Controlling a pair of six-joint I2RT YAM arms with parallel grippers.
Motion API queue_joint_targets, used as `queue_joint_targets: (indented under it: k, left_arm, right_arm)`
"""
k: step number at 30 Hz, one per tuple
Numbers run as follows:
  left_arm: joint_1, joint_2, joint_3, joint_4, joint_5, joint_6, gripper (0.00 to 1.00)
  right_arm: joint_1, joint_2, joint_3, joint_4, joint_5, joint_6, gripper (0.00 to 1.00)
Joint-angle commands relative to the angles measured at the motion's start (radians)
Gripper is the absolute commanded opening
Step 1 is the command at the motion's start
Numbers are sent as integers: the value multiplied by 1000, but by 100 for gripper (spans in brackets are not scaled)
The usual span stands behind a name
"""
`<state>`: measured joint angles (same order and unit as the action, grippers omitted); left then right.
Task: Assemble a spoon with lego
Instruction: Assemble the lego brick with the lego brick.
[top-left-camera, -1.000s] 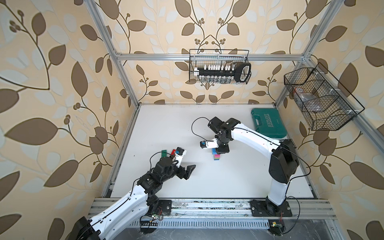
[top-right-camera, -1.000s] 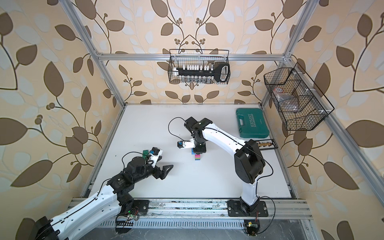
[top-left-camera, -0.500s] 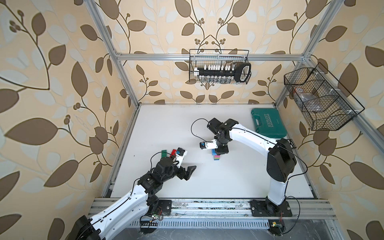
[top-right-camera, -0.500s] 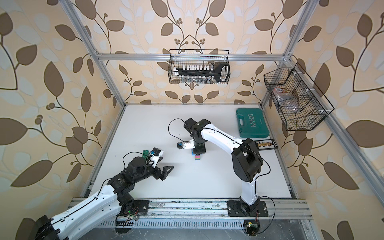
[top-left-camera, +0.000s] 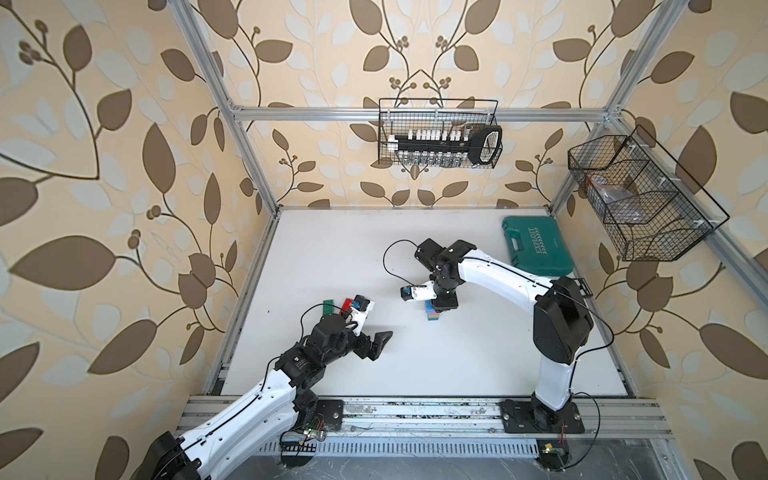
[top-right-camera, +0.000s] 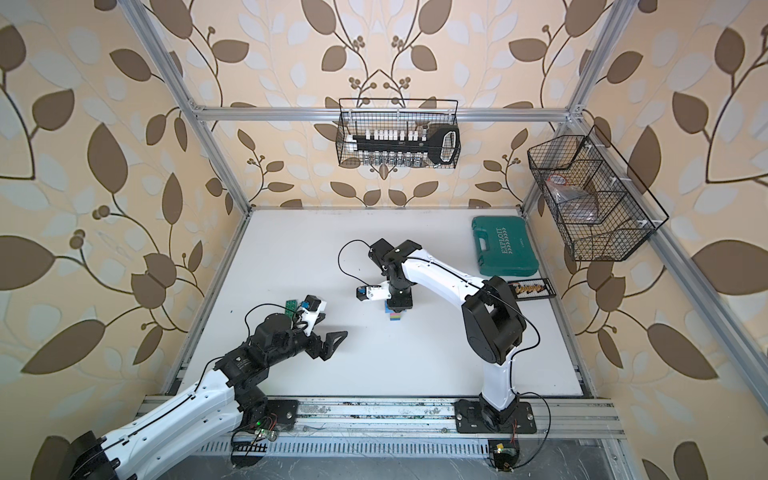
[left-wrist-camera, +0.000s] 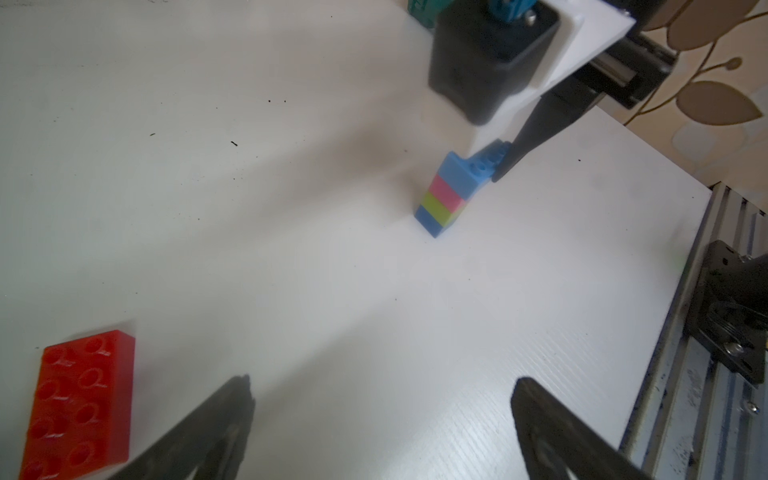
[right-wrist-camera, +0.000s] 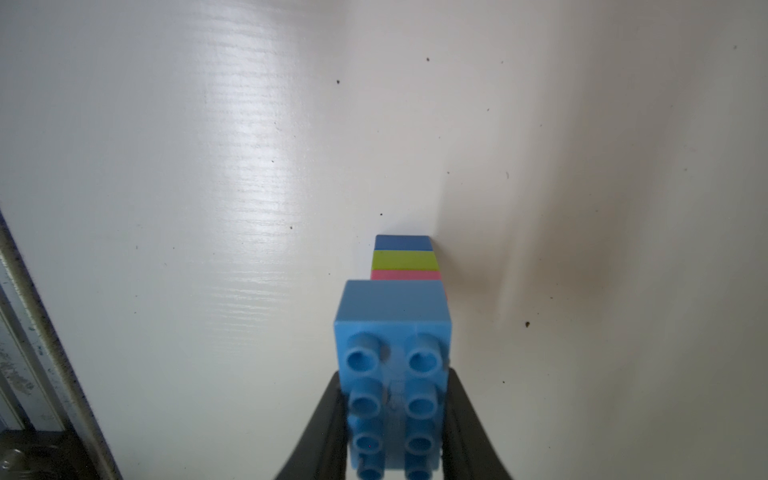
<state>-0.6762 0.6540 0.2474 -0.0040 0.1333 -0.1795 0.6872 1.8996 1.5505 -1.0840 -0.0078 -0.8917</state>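
R claw (right-wrist-camera: 395, 415) clamps lt-blue brick (right-wrist-camera: 392, 316) | L claw (left-wrist-camera: 382, 386) wide | back basket (top-left-camera: 436, 101): socket rail (top-left-camera: 432, 143) | side basket (top-left-camera: 673, 224): bag (top-left-camera: 619, 199)

Middle of table (top-left-camera: 332, 249): stack of bricks (left-wrist-camera: 440, 203), top brick (right-wrist-camera: 392, 316) tilted on it, pinched between right gripper (top-left-camera: 441, 306) fingers. Left of stack, well apart: left gripper (top-left-camera: 380, 344), with loose bricks (top-left-camera: 338, 306) just behind its wrist. Tool case (top-left-camera: 536, 245) in far right corner. Back-wall basket (top-left-camera: 386, 153) above table's far edge; right-wall basket (top-left-camera: 665, 232) above tool case side.

a lab robot cell: aluminium frame (top-left-camera: 415, 113), wallpaper panels (top-left-camera: 104, 166), rail-mounted arms (top-left-camera: 498, 272).
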Motion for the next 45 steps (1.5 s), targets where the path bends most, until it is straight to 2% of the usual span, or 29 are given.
queue_joint_targets:
  k: [1,26,45]
  left_arm:
    - [-11,-9,-3,29,1,14,99]
    - [-12,-19,-5,21,-5,9,99]
    - [-11,-34,-12,20,-14,9,99]
  right_arm:
    - [-2,22,13,-7,-3,2,1]
    - [-3,82,23,-2,-2,22,0]
    - [16,85,-101,8,2,-2,0]
